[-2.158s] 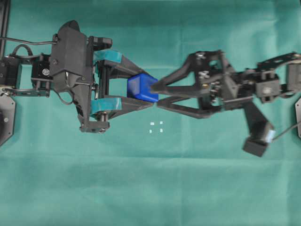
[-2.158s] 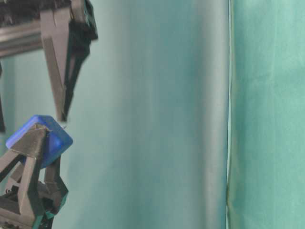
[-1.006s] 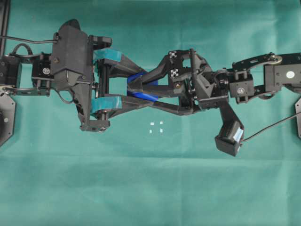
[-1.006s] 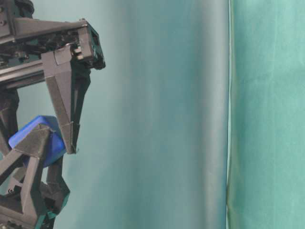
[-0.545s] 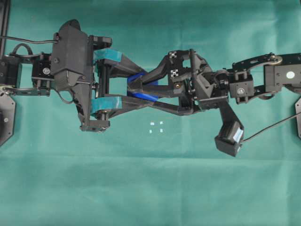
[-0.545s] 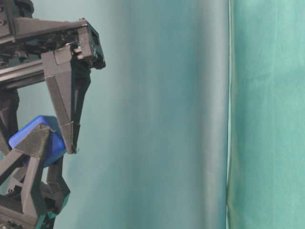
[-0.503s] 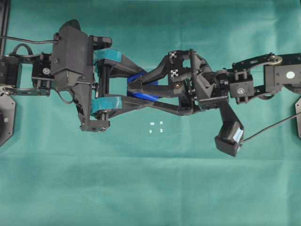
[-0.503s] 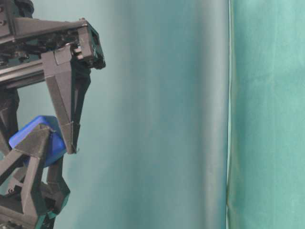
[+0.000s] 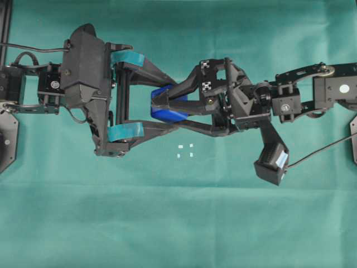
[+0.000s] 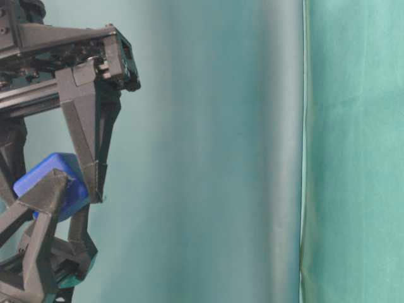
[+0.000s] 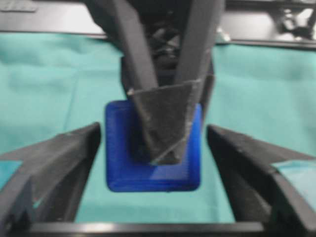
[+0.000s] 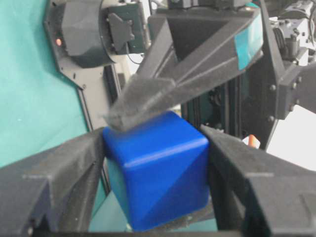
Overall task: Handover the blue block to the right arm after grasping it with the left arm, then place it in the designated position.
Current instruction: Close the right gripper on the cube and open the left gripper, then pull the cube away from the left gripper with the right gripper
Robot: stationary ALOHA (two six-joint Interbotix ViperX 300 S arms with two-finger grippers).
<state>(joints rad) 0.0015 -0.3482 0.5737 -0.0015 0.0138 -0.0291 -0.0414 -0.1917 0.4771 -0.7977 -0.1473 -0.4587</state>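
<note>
Right jaws around blue block

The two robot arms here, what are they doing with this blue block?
They are handing it over in the air. The right gripper, with plain black fingers, is clamped on the blue block. The left gripper, with teal-taped fingers, stands open, its fingers clear of the block on both sides in its wrist view. The four small white marks on the green cloth lie just beside them, with nothing on them yet.
</note>
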